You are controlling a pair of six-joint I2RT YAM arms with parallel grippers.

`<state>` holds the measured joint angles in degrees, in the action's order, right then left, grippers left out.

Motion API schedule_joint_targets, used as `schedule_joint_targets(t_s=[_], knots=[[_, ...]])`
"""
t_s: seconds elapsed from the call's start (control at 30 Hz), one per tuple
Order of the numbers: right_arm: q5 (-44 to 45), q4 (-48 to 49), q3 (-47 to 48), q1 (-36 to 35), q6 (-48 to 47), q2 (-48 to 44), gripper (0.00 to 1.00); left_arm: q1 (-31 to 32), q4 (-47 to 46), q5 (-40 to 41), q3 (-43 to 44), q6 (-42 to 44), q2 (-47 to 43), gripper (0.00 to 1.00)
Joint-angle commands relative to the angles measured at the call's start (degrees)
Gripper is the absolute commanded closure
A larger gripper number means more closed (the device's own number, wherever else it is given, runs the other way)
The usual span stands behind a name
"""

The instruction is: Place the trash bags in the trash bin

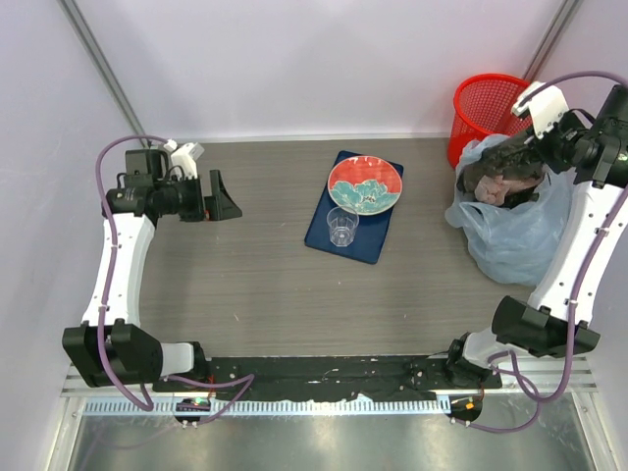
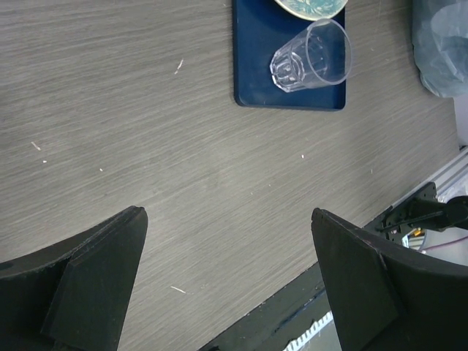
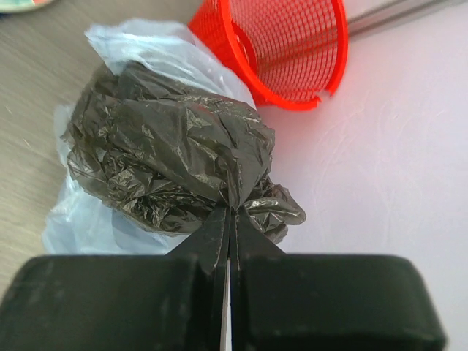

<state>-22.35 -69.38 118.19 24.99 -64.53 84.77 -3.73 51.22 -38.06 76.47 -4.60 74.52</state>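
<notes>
The dark grey-brown crinkly trash bag [image 3: 168, 161] hangs bunched from my right gripper [image 3: 231, 210], whose jaws are shut on a pinch of its plastic. In the top view the trash bag [image 1: 505, 162] is held above the pale blue bag, just in front of the red mesh trash bin [image 1: 486, 110] at the back right; my right gripper [image 1: 535, 137] is beside the bin's rim. The trash bin [image 3: 292, 51] shows tilted beyond the bag in the right wrist view. My left gripper [image 2: 228, 274] is open and empty over bare table at the far left [image 1: 224, 199].
A pale blue plastic bag [image 1: 515, 231] with pinkish contents lies under the held bag. A dark blue tray [image 1: 348, 226] in the middle carries a patterned plate [image 1: 364, 183] and a clear plastic cup [image 1: 341, 227]. The cup [image 2: 311, 55] also shows in the left wrist view.
</notes>
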Motion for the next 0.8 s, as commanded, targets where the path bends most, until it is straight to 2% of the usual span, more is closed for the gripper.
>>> schedule_joint_targets(t_s=[0.0, 0.5, 0.6, 0.67, 0.7, 0.77], knots=[[-10.5, 2.1, 2.8, 0.1, 6.3, -3.5, 0.99, 0.2, -1.0, 0.9, 3.9, -1.1, 0.6, 0.0], [-26.6, 6.4, -10.2, -1.0, 13.5, -17.0, 0.99, 0.5, -0.4, 1.8, 6.3, -2.8, -1.1, 0.0], [-31.9, 14.1, -13.8, -1.3, 22.8, -19.9, 0.99, 0.8, -1.3, 3.3, 5.5, -2.5, -2.7, 0.0], [-35.6, 20.3, -16.4, -2.1, 35.4, -21.7, 0.99, 1.2, -1.7, 3.8, 4.9, -2.1, -3.7, 0.0], [-36.0, 27.7, -19.7, -2.8, 40.1, -22.0, 0.99, 1.4, -2.0, 4.7, 4.7, -1.6, -3.9, 0.0], [-35.6, 32.2, -22.6, -7.4, 50.9, -21.6, 0.99, 2.1, -2.0, 5.4, 4.7, -0.3, -4.6, 0.0]])
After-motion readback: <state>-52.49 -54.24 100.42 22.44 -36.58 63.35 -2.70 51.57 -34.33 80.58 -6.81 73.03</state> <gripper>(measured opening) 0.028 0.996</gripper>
